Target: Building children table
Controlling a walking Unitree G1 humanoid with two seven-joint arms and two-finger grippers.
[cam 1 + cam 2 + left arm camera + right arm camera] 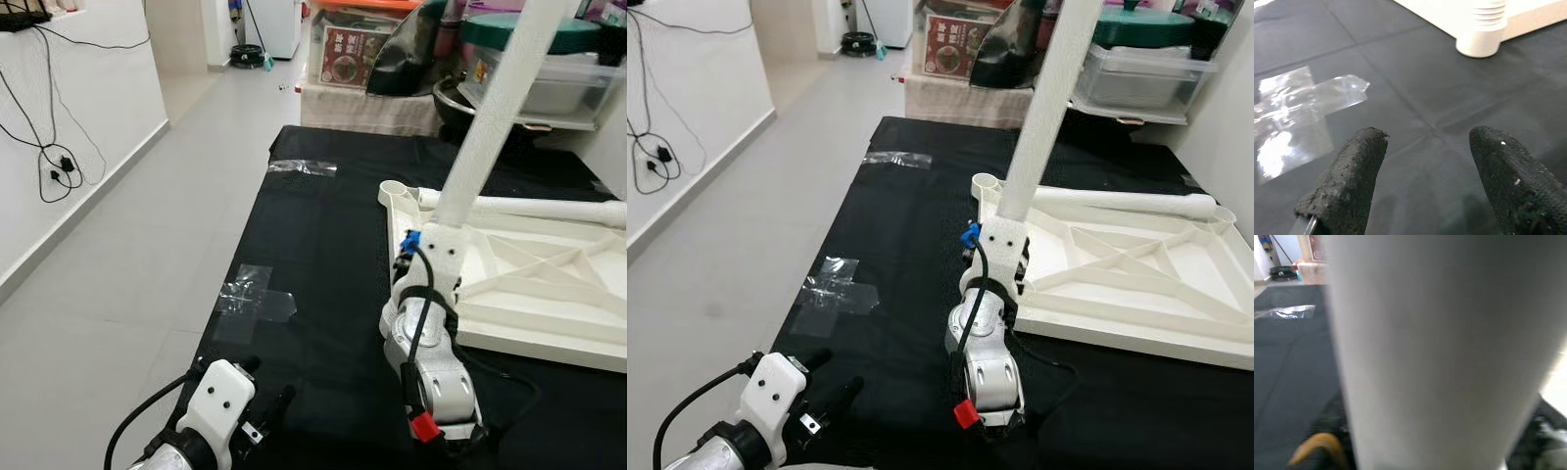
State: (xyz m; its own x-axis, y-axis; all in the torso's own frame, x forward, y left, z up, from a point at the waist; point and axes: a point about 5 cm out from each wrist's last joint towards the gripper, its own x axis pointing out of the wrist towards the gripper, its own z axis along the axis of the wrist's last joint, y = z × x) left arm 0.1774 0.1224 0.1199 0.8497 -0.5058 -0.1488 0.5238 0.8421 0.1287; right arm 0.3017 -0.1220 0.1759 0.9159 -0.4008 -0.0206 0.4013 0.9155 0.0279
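A: How far is the build?

B: Early, I judge. The right end effector (pixel 1004 230) grips a long white plastic leg (pixel 1043 108), upright at the near corner socket of the upside-down white plastic tabletop (pixel 1136 269).

A: And the rest?

B: Just beyond it, another white leg (pixel 1127 203) lies loose. The left end effector (pixel 1425 176) hovers open, empty.

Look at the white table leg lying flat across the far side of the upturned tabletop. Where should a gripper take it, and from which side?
Probably mid-length on the lying leg, coming down from above with the fingers straddling it. It is a long round tube resting on the tabletop, so its upper side is open, and a middle grip should keep it from tipping. The left gripper is open and free above the black mat.
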